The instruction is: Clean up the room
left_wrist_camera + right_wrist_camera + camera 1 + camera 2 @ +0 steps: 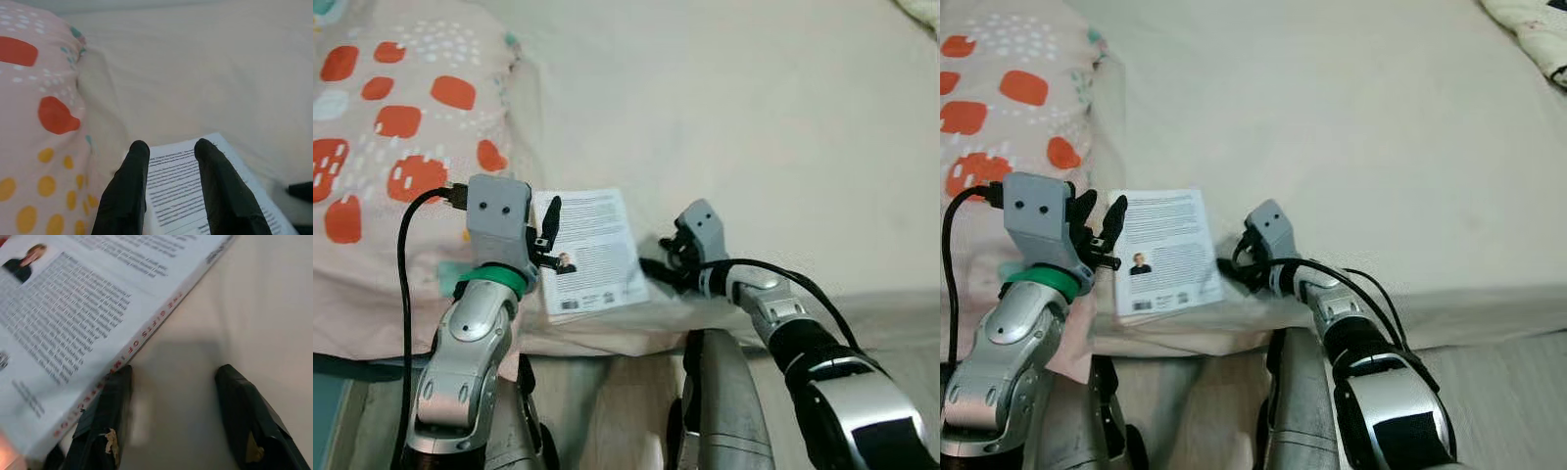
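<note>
A: What is seen on the bed (754, 117), and how many of each thing?

B: One book (592, 250) is seen, laid flat with its back cover up, near the front edge of the bed. A small photo of a person and lines of print are shown on the cover. One pink quilt (391, 127) with orange spots is bunched up just beside the book, and a piece of white cloth is at the far right corner. Two grippers are counted, one on each side of the book.

A: How is the left gripper (1099, 225) held?

B: It is held above the book's edge on the quilt side. Its two black fingers (129, 191) are kept a little apart, and nothing is gripped between them. The book is not touched by them.

A: And the right gripper (173, 416)?

B: It is set low at the book's other edge, by the spine. Its fingers are spread wide. One finger (105, 421) is pressed right against the spine, and the other rests on the sheet beside the book. Nothing is squeezed yet.

A: Are any boxes or baskets seen?

B: Just the bed, the quilt, the book and a piece of white cloth are seen.
</note>
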`<state>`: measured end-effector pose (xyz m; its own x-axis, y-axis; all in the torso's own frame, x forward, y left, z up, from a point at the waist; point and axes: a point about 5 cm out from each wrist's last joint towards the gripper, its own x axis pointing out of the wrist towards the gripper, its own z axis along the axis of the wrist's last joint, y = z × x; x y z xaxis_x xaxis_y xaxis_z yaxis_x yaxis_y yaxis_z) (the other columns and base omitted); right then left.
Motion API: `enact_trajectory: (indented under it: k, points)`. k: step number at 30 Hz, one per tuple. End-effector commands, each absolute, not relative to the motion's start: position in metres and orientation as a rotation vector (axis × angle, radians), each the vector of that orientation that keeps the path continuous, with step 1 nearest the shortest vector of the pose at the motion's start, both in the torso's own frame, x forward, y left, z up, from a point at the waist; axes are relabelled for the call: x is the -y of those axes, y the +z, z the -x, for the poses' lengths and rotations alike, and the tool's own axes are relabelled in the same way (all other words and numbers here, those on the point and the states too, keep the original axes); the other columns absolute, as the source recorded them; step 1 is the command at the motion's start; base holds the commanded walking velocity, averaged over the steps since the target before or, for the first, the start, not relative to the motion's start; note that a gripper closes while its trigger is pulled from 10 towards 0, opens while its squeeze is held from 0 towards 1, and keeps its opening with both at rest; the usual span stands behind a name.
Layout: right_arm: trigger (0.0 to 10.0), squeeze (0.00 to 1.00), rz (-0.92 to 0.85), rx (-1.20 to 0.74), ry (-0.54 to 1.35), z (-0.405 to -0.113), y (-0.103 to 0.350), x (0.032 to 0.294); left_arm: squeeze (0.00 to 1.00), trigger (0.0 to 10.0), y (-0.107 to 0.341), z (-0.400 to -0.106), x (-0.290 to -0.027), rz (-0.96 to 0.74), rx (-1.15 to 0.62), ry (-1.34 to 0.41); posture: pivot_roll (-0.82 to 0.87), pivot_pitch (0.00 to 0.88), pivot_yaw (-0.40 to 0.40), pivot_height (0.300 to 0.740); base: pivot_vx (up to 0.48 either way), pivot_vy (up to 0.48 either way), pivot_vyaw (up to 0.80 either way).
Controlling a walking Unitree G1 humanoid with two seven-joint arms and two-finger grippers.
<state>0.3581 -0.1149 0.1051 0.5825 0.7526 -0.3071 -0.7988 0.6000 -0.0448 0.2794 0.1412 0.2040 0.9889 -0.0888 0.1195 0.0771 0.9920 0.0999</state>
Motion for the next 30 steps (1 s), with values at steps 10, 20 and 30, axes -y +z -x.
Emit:
enact_trajectory:
  k: [10, 20, 30]
  points:
    - [10.0, 0.0, 0.139, -0.356, 1.078, -0.337, 0.085, 0.108, 0.0, 10.0, 0.201, -0.282, -0.138, -0.087, 0.125, -0.088, 0.06, 0.199, 0.027, 0.49, 0.0, 0.0, 0.0]
    - [10.0, 0.0, 0.045, -0.328, 0.836, -0.336, 0.081, 0.147, 0.0, 10.0, 0.204, -0.284, -0.139, -0.079, 0.144, -0.085, 0.04, 0.188, 0.018, 0.49, 0.0, 0.0, 0.0]
    - [10.0, 0.0, -0.037, -0.054, 0.455, -0.319, 0.092, 0.176, 0.0, 10.0, 0.203, -0.288, -0.134, -0.068, 0.149, -0.111, 0.0, 0.18, 0.029, 0.49, 0.0, 0.0, 0.0]
